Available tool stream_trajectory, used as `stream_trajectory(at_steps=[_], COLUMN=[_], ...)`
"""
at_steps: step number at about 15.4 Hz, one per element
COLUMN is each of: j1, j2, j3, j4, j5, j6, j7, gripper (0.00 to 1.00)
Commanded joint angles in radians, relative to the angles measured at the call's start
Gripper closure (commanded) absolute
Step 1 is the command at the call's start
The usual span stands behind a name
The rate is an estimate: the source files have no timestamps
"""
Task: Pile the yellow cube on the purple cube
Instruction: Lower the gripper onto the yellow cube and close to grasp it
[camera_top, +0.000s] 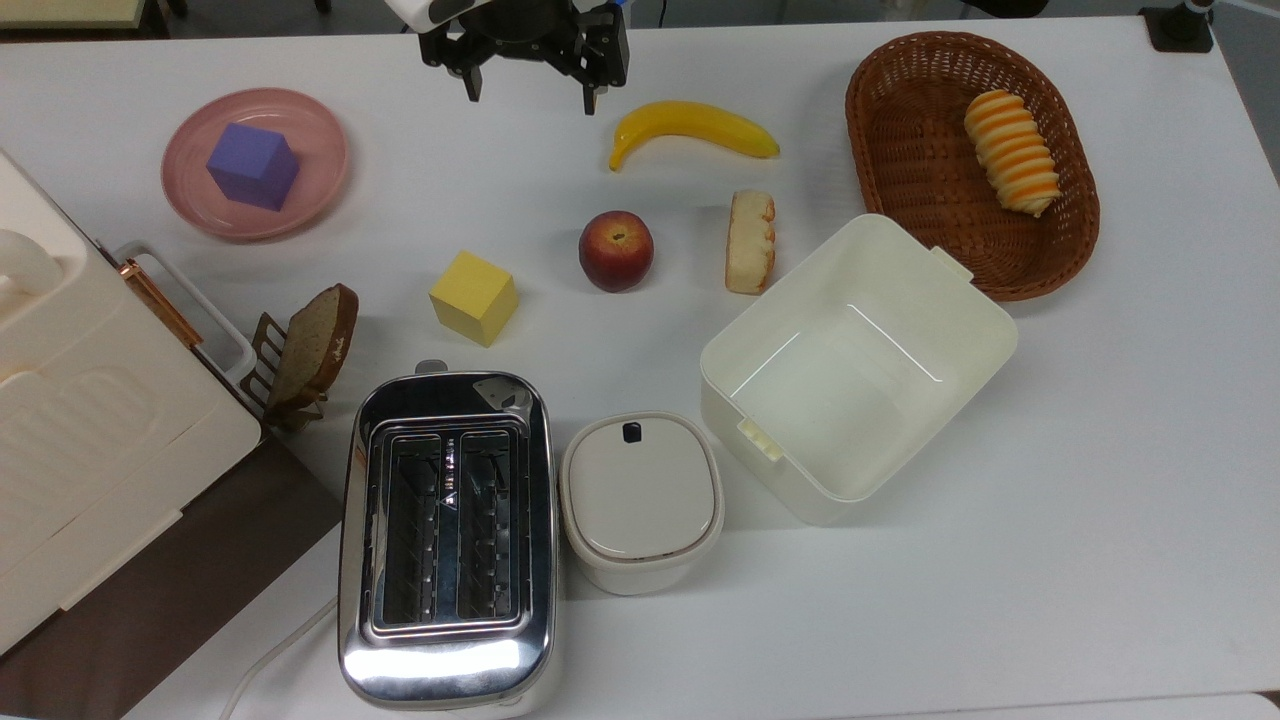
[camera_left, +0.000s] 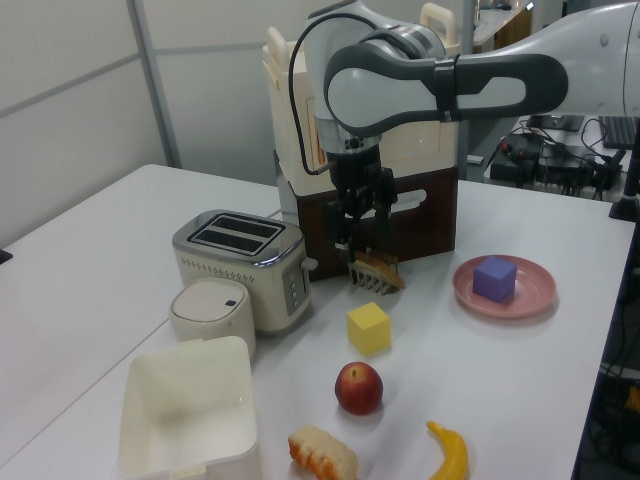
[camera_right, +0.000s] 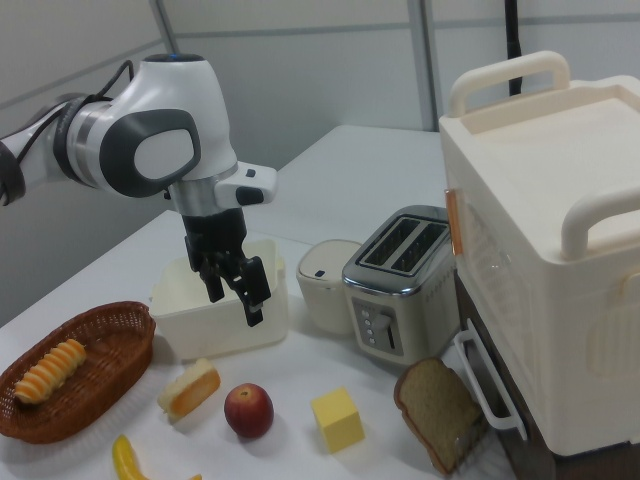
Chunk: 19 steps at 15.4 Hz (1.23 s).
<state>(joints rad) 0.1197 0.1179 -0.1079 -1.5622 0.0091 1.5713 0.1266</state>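
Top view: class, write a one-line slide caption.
Open pincer above the table; yellow cube beside an apple, purple cube on a pink plate.

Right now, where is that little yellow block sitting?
In the top view, the yellow cube sits on the white table, left of the apple and just above the toaster.
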Motion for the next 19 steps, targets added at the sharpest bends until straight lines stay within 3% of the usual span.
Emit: stream_trajectory(at_steps=[1, 9, 15, 19], j1=[-0.035, -0.092, -0.086, -0.083], j2=[0.015, 0.066, 0.169, 0.204], j3=[-0.021, -0.023, -0.023, -0.023], j4=[-0.013, -0.094, -0.101, -0.120], j5=[0.015, 0.014, 0.005, 0.000], j6=[0.024, 0.188, 0.265, 0.292], j7=[-0.077, -0.005, 0.201, 0.223], gripper=[0.00, 0.00, 0.00, 0.00])
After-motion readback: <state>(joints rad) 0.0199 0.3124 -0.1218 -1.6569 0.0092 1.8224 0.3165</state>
